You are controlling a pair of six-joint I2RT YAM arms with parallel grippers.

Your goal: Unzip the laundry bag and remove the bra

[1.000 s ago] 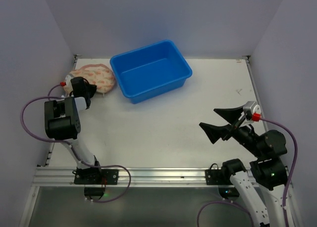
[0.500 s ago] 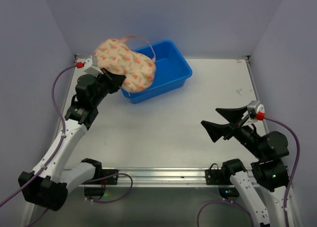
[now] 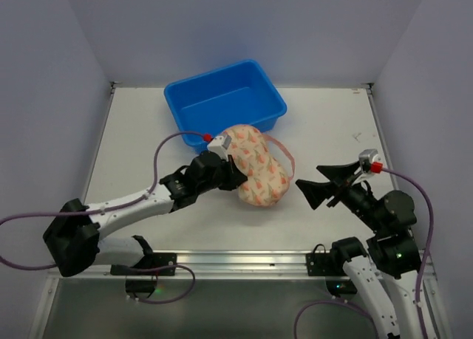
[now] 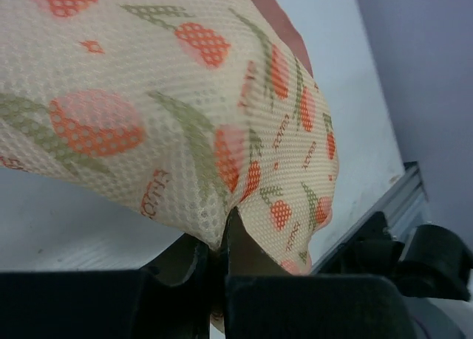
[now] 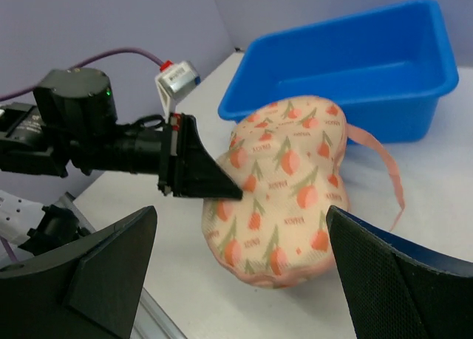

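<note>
**A:** Laundry bag is mid-table, just near of the blue bin. The left gripper is clamped on a fold at its left edge.

**B:** And the right gripper?

**A:** Spread wide, just right of the bag. It should take the zipper pull while the left keeps the mesh taut, though I can't see the pull.

**B:** Room?

**A:** The smooth white table has space to the right.

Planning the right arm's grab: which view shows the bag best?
Right wrist: nearly the whole bag and loop, pinched by the left gripper. Top external shows it partly covered by that gripper; left wrist shows only close-up fabric.
</note>
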